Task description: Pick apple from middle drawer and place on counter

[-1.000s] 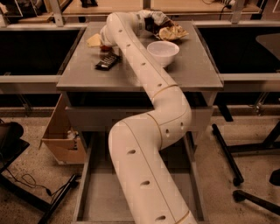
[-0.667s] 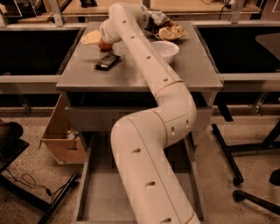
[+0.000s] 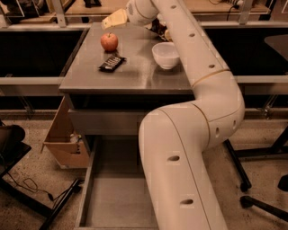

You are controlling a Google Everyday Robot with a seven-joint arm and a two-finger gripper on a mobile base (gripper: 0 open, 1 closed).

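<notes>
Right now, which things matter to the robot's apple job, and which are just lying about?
Job: apple, on the counter; open middle drawer; gripper, behind the apple.
Lying about: white bowl, dark snack packet, cardboard box.

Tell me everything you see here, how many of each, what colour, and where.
apple: one, red-orange, on the counter, back left
counter: one, grey steel, centre
middle drawer: one, grey, open, low front
bowl: one, white, counter, right of apple
packet: one, dark, counter, before apple
bag: one, dark and yellow, counter, back right
cardboard box: one, tan, floor left
arm: one, white, over counter
hand: one, white, far edge, apart from apple
</notes>
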